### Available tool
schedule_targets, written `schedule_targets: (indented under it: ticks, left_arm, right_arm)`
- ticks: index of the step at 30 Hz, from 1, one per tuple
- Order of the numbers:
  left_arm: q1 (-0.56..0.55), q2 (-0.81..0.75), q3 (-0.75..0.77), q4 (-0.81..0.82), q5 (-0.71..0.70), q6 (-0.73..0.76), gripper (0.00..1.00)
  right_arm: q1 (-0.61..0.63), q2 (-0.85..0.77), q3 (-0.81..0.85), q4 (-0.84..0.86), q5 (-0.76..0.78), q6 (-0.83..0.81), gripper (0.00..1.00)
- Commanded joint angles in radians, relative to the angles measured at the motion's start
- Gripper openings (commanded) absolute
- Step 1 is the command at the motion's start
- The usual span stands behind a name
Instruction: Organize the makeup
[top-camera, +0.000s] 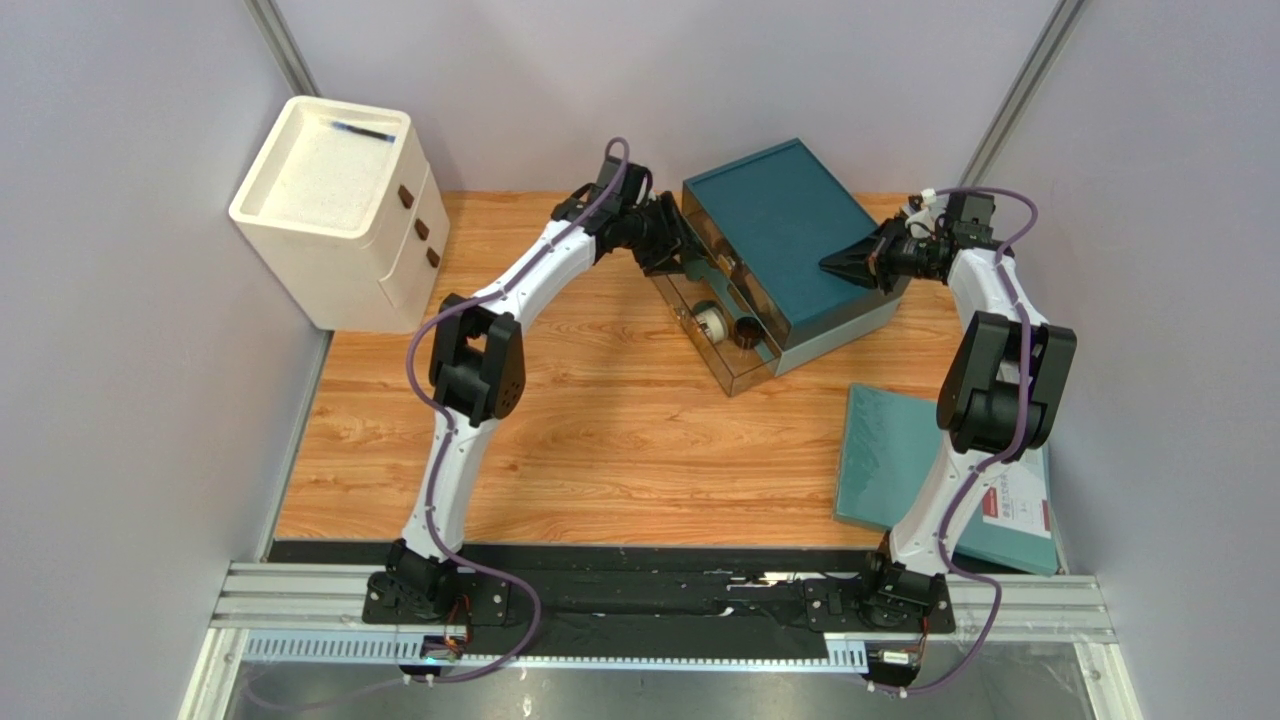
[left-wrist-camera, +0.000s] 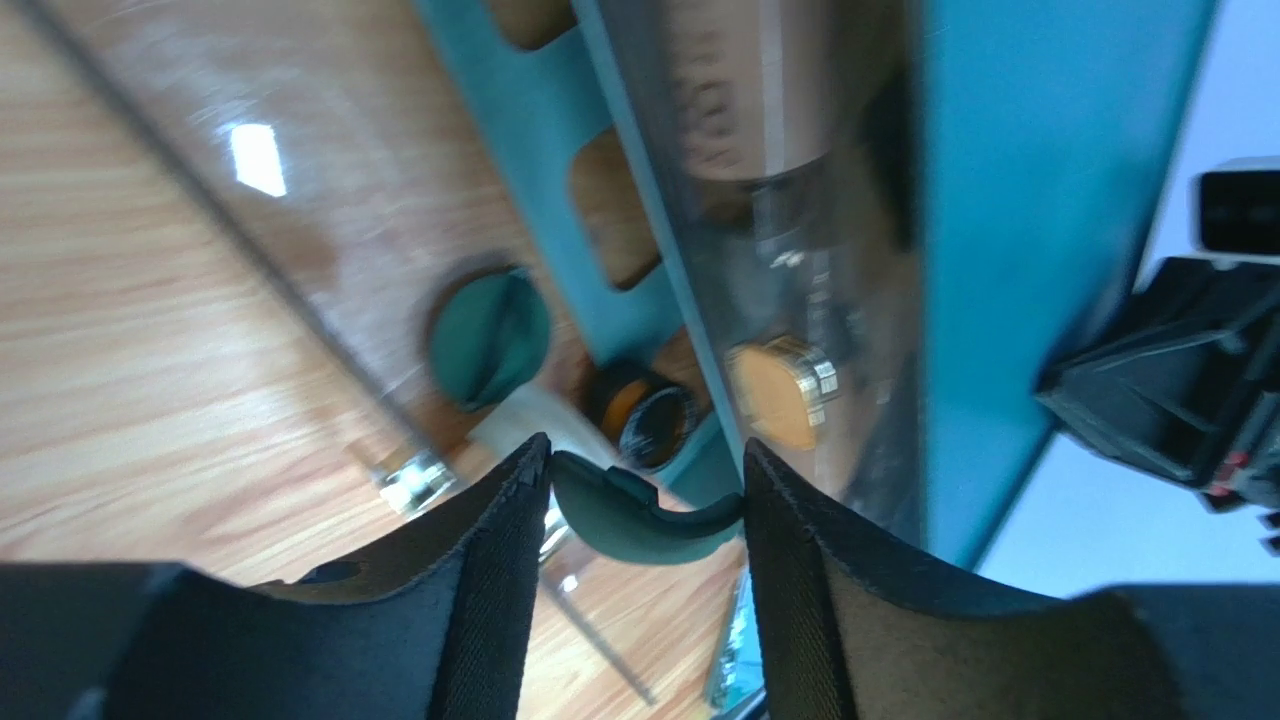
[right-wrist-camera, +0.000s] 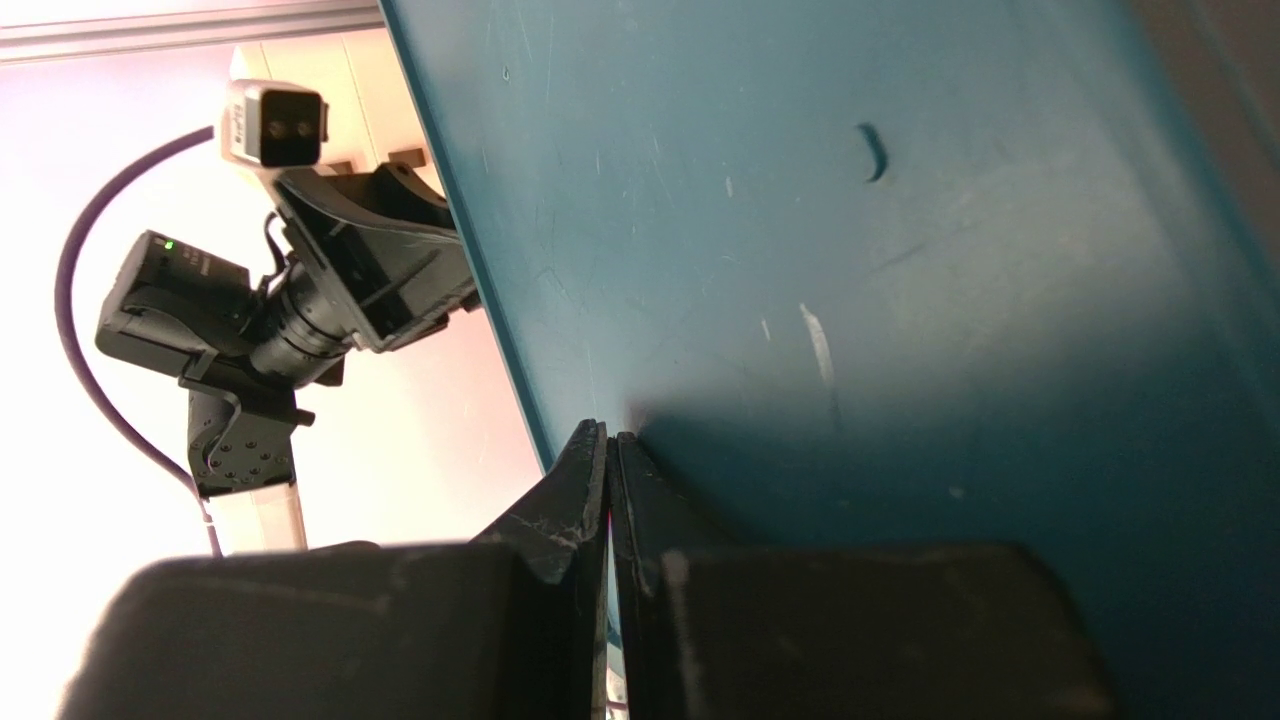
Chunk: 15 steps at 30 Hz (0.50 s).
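My left gripper (left-wrist-camera: 643, 453) is half open around a dark green round disc (left-wrist-camera: 646, 525), held edge-on between both fingers above the clear pulled-out drawer (top-camera: 747, 365) of the teal drawer box (top-camera: 789, 225). In the left wrist view, the drawer holds another dark green disc (left-wrist-camera: 489, 338) and a dark round jar (left-wrist-camera: 649, 420), and a gold-capped item (left-wrist-camera: 781, 393) is in the closed drawer above. A clear bottle (left-wrist-camera: 751, 105) lies blurred further along. In the top view, my left gripper (top-camera: 676, 248) is at the box's left side. My right gripper (top-camera: 839, 263) is shut and empty, its tips (right-wrist-camera: 609, 435) against the box's top.
A white drawer cabinet (top-camera: 338, 210) stands at the back left corner. A flat teal panel (top-camera: 887, 450) with a card lies at the right edge, under the right arm. Grey walls close in on both sides.
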Motion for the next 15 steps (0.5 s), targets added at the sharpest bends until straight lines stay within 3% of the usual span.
schedule_targets:
  ticks: [1, 4, 10, 15]
  left_arm:
    - [-0.018, 0.026, 0.078, 0.119, 0.07, -0.073, 0.68]
    - [-0.017, 0.028, 0.085, 0.129, 0.092, -0.072, 0.76]
    - [-0.012, -0.032, 0.013, 0.123, 0.081, -0.026, 0.76]
    - [0.004, -0.145, -0.15, 0.107, 0.041, 0.028, 0.72]
  right_arm:
    - [0.032, 0.115, -0.121, -0.219, 0.289, -0.137, 0.04]
    - [0.032, 0.111, -0.126, -0.219, 0.291, -0.14, 0.04]
    - [0.032, 0.112, -0.129, -0.219, 0.289, -0.142, 0.04]
    - [0.032, 0.114, -0.129, -0.217, 0.289, -0.14, 0.04]
